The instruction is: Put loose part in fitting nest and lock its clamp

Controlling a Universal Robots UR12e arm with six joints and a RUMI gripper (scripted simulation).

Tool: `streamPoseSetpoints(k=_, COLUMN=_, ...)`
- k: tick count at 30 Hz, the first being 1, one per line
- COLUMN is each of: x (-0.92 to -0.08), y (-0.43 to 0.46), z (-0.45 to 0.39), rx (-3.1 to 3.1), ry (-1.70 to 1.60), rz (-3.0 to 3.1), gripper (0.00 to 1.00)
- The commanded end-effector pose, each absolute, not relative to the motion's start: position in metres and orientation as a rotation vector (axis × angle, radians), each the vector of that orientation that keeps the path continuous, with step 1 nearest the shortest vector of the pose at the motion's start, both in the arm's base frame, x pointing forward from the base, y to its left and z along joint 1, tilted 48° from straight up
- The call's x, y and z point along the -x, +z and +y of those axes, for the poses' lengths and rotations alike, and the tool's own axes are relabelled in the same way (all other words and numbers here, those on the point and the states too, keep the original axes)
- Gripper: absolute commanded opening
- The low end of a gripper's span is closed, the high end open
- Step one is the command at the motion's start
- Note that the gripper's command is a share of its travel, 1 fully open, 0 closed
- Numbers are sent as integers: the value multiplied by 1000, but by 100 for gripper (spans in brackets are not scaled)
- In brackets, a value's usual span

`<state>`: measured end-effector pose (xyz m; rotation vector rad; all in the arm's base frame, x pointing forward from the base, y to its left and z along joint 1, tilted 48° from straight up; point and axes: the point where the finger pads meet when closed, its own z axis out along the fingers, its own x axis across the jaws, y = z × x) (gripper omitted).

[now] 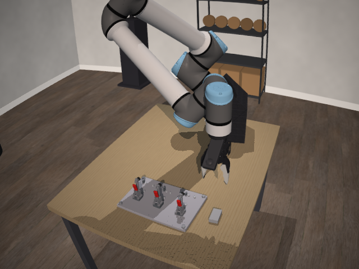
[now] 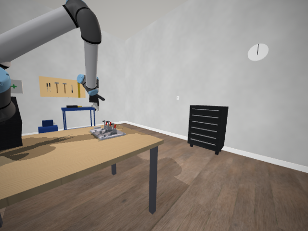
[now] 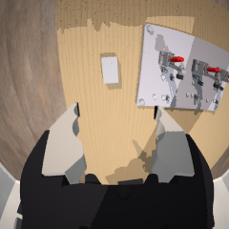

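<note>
The loose part (image 1: 215,215) (image 3: 110,70) is a small grey block lying flat on the table just right of the fixture. The fixture (image 1: 191,217) (image 2: 120,134) (image 3: 149,72) is a grey plate with three nests, each with a red-handled clamp (image 1: 134,187) (image 1: 156,194) (image 1: 178,203) standing raised. My gripper (image 1: 215,174) (image 2: 96,107) (image 3: 116,104) is open and empty. It hangs in the air above the table, behind the fixture's right end and well above the part.
The table's front and right edges (image 1: 249,214) are close to the part. A black block (image 1: 239,115) stands on the table behind the arm. A shelf rack (image 1: 231,43) stands at the back wall.
</note>
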<state>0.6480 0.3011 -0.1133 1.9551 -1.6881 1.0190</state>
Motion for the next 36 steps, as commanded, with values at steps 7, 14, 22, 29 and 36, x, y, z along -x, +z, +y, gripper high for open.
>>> streamPoseSetpoints(k=7, x=-650, y=-122, z=312, rx=-1955, ry=1020, rz=-1689, gripper=59)
streamPoseSetpoints(k=14, x=-650, y=-122, z=312, rx=-1955, ry=1020, rz=-1689, gripper=59)
streamPoseSetpoints(k=22, x=-650, y=-122, z=312, rx=-1956, ry=1019, rz=-1687, gripper=59)
streamPoseSetpoints(k=29, x=-650, y=-122, z=312, rx=-2005, ry=991, rz=-1597, gripper=59)
streamPoseSetpoints(k=36, x=-650, y=-122, z=312, rx=-2018, ry=983, rz=-1573, gripper=59)
